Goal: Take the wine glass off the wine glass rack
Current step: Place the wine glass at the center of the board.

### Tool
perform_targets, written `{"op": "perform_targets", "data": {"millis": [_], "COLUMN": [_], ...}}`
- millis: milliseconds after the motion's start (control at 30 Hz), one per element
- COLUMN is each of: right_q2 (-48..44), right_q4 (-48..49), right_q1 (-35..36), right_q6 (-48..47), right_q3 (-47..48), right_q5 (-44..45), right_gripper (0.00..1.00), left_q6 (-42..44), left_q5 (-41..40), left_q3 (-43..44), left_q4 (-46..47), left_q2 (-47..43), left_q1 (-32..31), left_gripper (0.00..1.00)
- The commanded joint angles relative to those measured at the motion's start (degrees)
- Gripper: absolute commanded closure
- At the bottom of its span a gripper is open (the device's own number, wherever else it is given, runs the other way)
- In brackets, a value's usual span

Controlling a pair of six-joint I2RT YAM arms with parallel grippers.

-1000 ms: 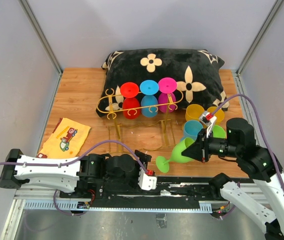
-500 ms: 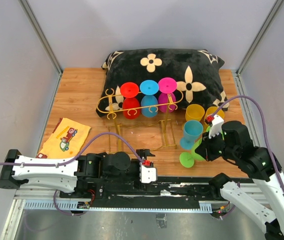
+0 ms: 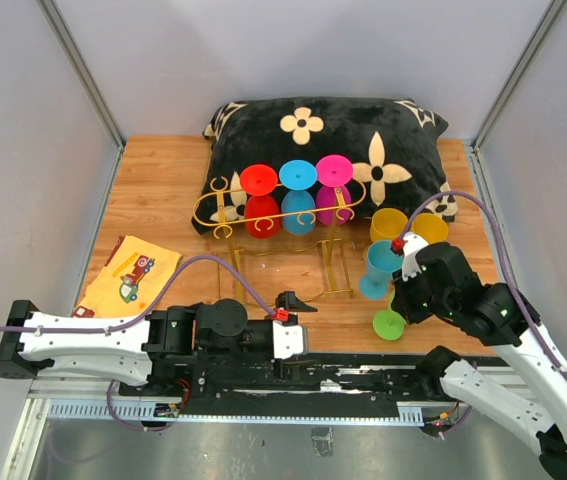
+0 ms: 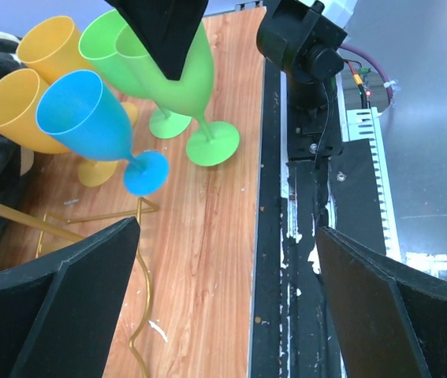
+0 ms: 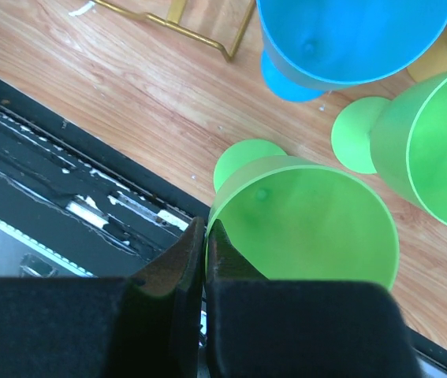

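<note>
A lime-green plastic wine glass [image 5: 310, 228] was held clear of the thin gold wire wine glass rack [image 3: 218, 212]. It was to the right of the rack's front end and near the front edge of the wooden counter [image 3: 163, 190]. The right hand [image 5: 205, 236] was clenched on the wall of the bowl at its rim, with one finger inside and one outside. The glass was roughly upright, its round foot low over the counter. Whether the foot was touching the wood could not be told with certainty.

Four more plastic glasses stood close by, also to the right of the rack. A sky-blue glass [image 3: 381, 262] was nearest the rack, and a second green glass [image 4: 101, 47] was just beside the held one. A yellow glass [image 3: 388, 225] and another yellow glass [image 3: 431, 228] were set further back.

Three glasses were carried in a row on the rack itself: a red glass [image 3: 259, 200], a blue glass [image 3: 298, 195] and a magenta glass [image 3: 333, 185]. A black plush cushion with cream flower patterns [image 3: 363, 130] lay behind the rack. A flat yellow piece printed with a red truck [image 3: 128, 275] lay to the rack's left.

The left hand [image 4: 227, 228] was released, its fingers spread wide and grasping nothing. It was high in front of the rack and pointed toward the green glasses.
</note>
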Motion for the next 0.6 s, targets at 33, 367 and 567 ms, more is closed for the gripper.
{"op": "perform_targets", "data": {"millis": [33, 367, 567], "right_q2": [2.19, -1.35, -0.52], "right_q4": [-2.4, -1.92, -0.58], "right_q1": [3.23, 3.36, 3.38], "right_q6": [6.85, 14.32, 14.6], "right_q3": [-0.87, -5.95, -7.63], "right_q5": [10.08, 19.0, 20.21], "right_gripper": [0.99, 0.99, 0.97], "left_q6": [-1.27, -0.87, -1.04], "left_q5": [-0.41, -1.31, -1.53], "left_q3": [1.87, 2.14, 2.49], "left_q4": [1.2, 0.92, 0.98], "left_q2": [0.11, 0.33, 0.93], "left_q1": [0.18, 0.21, 0.16], "left_gripper": [0.0, 0.0, 0.0]}}
